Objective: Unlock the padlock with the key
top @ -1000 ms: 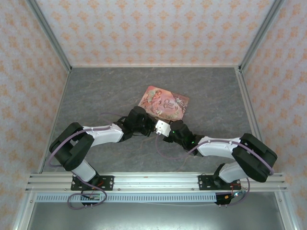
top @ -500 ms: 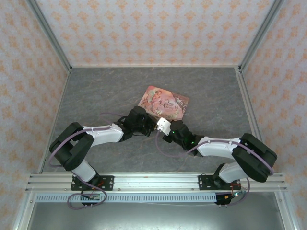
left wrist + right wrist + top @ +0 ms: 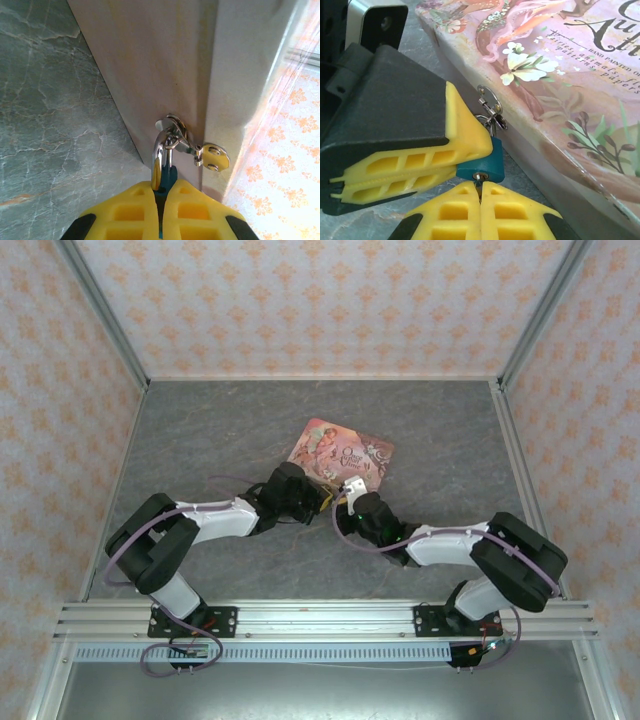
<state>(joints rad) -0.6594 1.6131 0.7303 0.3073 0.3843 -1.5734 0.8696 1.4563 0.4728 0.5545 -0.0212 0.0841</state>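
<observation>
Beside the pink box (image 3: 560, 75), the left gripper (image 3: 161, 200) clamps the padlock (image 3: 487, 162) by its small, hard, likely slippery body, while the right gripper (image 3: 480, 195) pinches shut on the thin, light key (image 3: 479, 179) seated in the keyhole, probably best held by its flat bow.

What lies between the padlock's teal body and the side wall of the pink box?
The padlock has its silver shackle there, linked to a metal ring beside the box; the left wrist view shows it.
</observation>
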